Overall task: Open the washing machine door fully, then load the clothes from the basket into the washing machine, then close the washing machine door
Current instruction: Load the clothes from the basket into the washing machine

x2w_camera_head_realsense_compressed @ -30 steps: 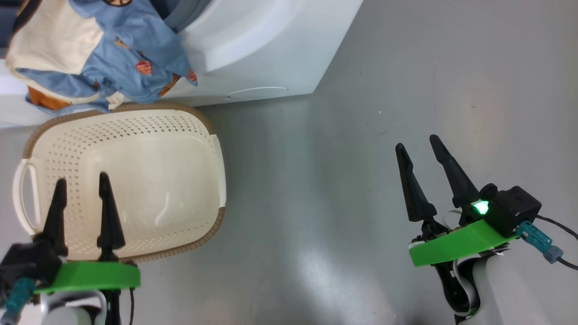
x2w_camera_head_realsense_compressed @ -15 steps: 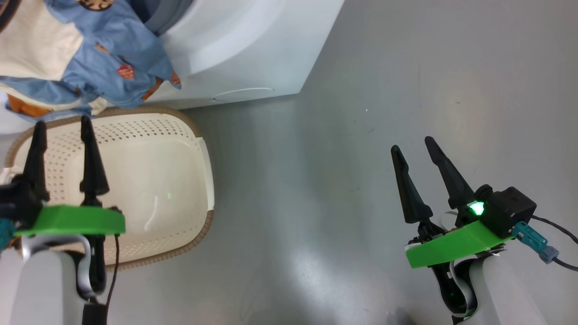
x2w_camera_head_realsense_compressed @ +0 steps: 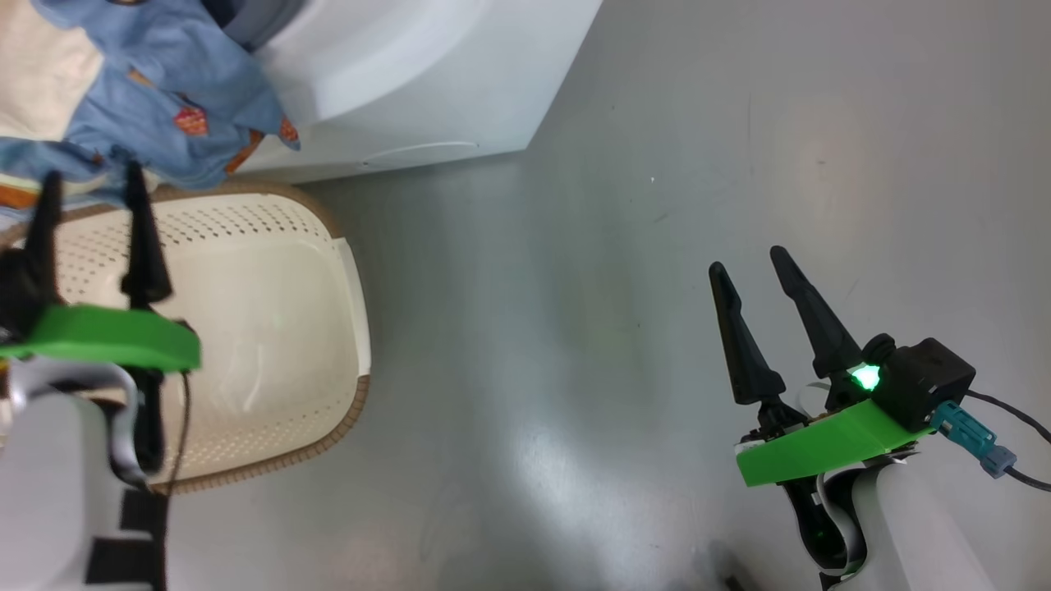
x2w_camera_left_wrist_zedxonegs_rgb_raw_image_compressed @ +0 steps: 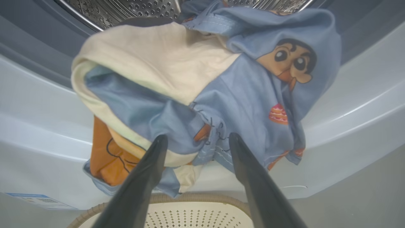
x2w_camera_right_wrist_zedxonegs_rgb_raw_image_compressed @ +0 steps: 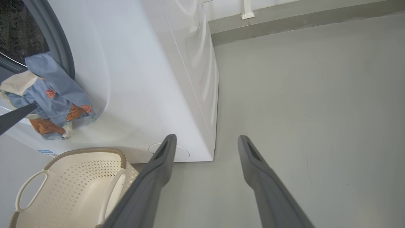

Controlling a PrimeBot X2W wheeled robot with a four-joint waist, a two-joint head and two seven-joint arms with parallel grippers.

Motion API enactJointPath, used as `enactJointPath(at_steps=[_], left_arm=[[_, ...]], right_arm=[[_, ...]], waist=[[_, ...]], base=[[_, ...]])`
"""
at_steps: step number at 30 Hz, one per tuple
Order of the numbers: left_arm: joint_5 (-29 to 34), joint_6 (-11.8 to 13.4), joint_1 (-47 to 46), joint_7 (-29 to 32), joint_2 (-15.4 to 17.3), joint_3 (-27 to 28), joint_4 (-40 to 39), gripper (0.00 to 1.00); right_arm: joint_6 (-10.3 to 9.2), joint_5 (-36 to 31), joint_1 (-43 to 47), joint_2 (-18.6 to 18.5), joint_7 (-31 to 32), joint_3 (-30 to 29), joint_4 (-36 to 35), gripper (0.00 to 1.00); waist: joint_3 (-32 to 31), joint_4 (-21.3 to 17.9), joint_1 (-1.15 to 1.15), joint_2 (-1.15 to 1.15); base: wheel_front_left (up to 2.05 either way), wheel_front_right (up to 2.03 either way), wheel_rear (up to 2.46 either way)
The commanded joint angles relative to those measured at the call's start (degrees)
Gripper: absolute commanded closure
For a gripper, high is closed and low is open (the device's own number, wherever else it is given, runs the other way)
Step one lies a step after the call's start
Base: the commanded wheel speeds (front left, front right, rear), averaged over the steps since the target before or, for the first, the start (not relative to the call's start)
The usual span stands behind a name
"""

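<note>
Because the clothes (x2w_camera_left_wrist_zedxonegs_rgb_raw_image_compressed: pixel 202 104) are draped half out of the drum (x2w_camera_left_wrist_zedxonegs_rgb_raw_image_compressed: pixel 126 9) over the machine's (x2w_camera_head_realsense_compressed: pixel 427 90) lip, above the basket (x2w_camera_head_realsense_compressed: pixel 271 246), they are judged light, limp and liable to slide out. The thick hanging fold is best taken between the left gripper's (x2w_camera_left_wrist_zedxonegs_rgb_raw_image_compressed: pixel 197 136) jaws, held wide apart and empty, as are the right gripper's (x2w_camera_head_realsense_compressed: pixel 747 258).

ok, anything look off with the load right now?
Yes: the clothes sit only partly in the drum, spilling over the lip and hanging down the washing machine front above the basket. That would likely block closing up. The left gripper, open, points at them.
</note>
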Motion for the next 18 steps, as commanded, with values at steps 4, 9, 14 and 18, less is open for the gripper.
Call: enactJointPath(at_steps=[4, 9, 14, 18], left_arm=[[-1.26, -0.87, -2.74, 0.61, 3.03, 1.99, 0.77, 0.0], [-2.46, -2.27, -5.6, 2.78, 3.48, 1.05, 2.75, 0.0], [-4.66, -3.09, -8.41, 4.98, 3.62, 1.17, 4.45, 0.0], [-5.54, -2.99, -10.77, 6.34, 4.43, 1.62, 5.84, 0.0]], right_arm=[[0.17, 0.37, 0.93, 0.4, -0.27, 1.3, -1.53, 0.0], [0.17, 0.56, 0.75, 0.4, -0.27, 1.41, -1.61, 0.0], [0.17, 0.74, 0.37, 0.41, -0.27, 1.54, -1.77, 0.0], [0.17, 0.96, 0.01, 0.41, -0.27, 1.7, -1.72, 0.0]], waist=[[1.5, -0.41, 0.0, 0.0], [2.57, -0.36, 0.0, 0.0], [3.43, -0.34, 0.0, 0.0], [4.0, -0.48, 0.0, 0.0]], base=[[0.0, 0.0, 0.0], [0.0, 0.0, 0.0], [0.0, 0.0, 0.0], [0.0, 0.0, 0.0]])
